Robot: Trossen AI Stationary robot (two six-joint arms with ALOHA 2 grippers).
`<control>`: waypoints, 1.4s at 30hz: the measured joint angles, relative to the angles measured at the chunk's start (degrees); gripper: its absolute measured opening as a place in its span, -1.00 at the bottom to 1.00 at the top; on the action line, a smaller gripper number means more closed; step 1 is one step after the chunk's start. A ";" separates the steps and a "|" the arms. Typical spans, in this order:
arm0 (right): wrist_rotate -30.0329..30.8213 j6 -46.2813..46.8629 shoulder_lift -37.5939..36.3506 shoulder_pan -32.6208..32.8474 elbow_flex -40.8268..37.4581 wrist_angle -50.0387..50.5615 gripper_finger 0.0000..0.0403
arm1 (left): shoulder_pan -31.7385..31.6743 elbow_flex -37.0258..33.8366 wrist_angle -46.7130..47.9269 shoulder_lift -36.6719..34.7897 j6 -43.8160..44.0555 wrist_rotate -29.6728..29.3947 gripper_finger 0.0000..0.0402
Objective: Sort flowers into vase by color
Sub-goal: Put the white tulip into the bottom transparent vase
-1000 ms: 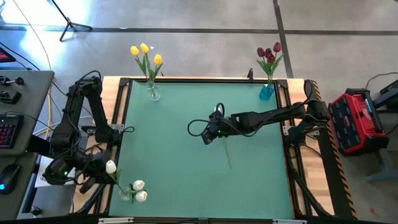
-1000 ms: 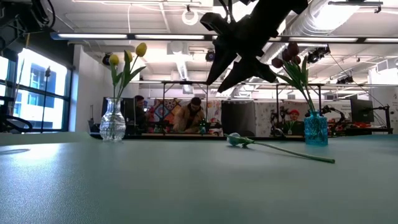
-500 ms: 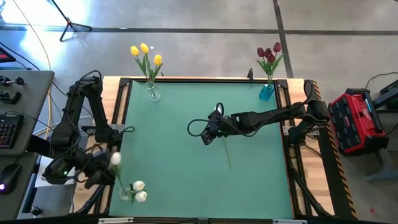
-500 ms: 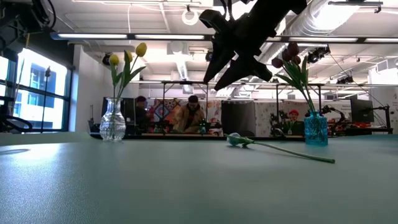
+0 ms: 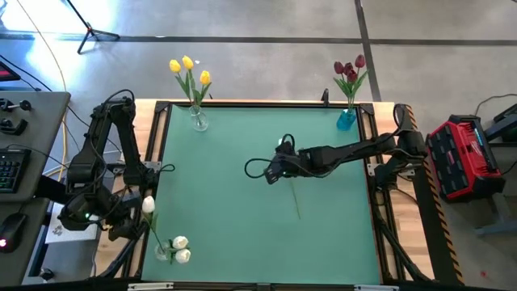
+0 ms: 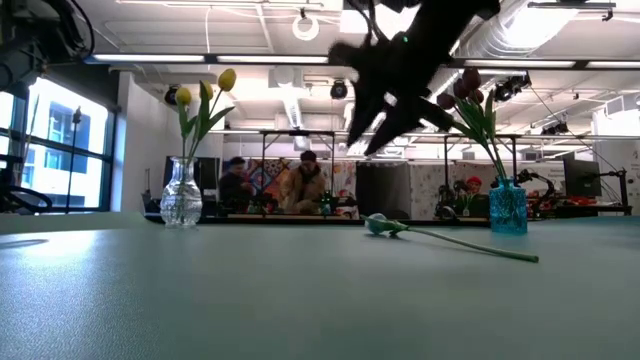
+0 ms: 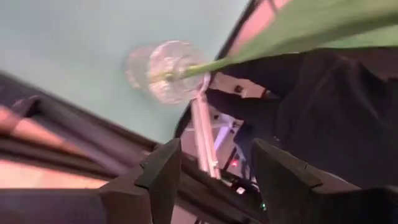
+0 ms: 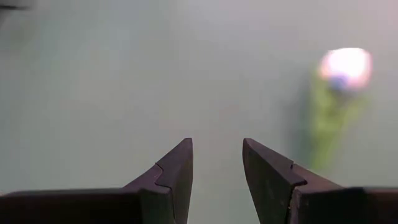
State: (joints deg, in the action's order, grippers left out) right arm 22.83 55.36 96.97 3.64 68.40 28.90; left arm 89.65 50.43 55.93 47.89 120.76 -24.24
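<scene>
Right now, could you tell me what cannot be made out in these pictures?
- High view: the head of the loose green-stemmed flower is hidden under the right gripper.
- Right wrist view: that head is a blurred glare.
- High view: the left gripper is too dark to read.

Red toolbox (image 5: 461,155) right of table; keyboard (image 5: 8,167) far left.

Two dark jointed arms, looped black cables, wedge-shaped claw fingers (image 8: 174,171).
</scene>
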 joint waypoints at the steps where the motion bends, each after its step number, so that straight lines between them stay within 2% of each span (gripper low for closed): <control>1: 1.76 0.39 0.63 -0.38 0.00 1.72 -0.36 | 0.15 0.00 1.09 -0.15 1.19 0.59 -0.12; 3: 3.06 -0.29 2.04 -1.69 0.00 3.29 -0.36 | 0.41 0.00 3.78 -0.48 3.35 1.17 -0.14; 5: 0.31 -1.46 3.35 -2.94 0.00 4.74 -0.36 | 0.27 0.00 4.88 -1.06 3.49 0.26 -0.17; 9: -5.12 1.03 4.97 -3.49 0.00 11.24 -0.36 | 0.17 0.00 5.81 -2.02 3.66 -6.24 -0.21; 13: -4.36 3.17 5.04 -2.64 0.00 19.05 -0.36 | 0.17 0.00 5.48 -2.01 3.75 -8.25 -0.24; 16: -5.00 2.70 5.04 -3.17 -0.17 19.90 -0.36 | 0.17 0.00 5.56 -1.61 3.75 -8.27 -0.26; 27: -16.00 5.72 4.58 -5.91 -12.71 2.52 -0.39 | 0.17 0.00 6.27 -1.52 3.72 -8.16 -0.27; 30: -16.25 6.09 4.56 -5.76 -13.85 0.91 -0.51 | 0.15 0.00 7.30 -1.54 3.68 -8.14 -0.27; 36: -16.93 4.91 3.58 -5.10 -14.09 -2.05 -0.95 | -1.54 0.00 8.73 -1.60 3.62 -9.47 -0.27; 42: -18.60 4.19 1.75 -4.14 -14.16 -9.58 -0.95 | -5.55 0.00 8.84 -2.20 3.03 -9.53 -0.27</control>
State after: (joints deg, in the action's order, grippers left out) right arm 4.23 59.55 98.72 -0.49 54.24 19.32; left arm 84.10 50.43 64.76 45.69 123.79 -33.77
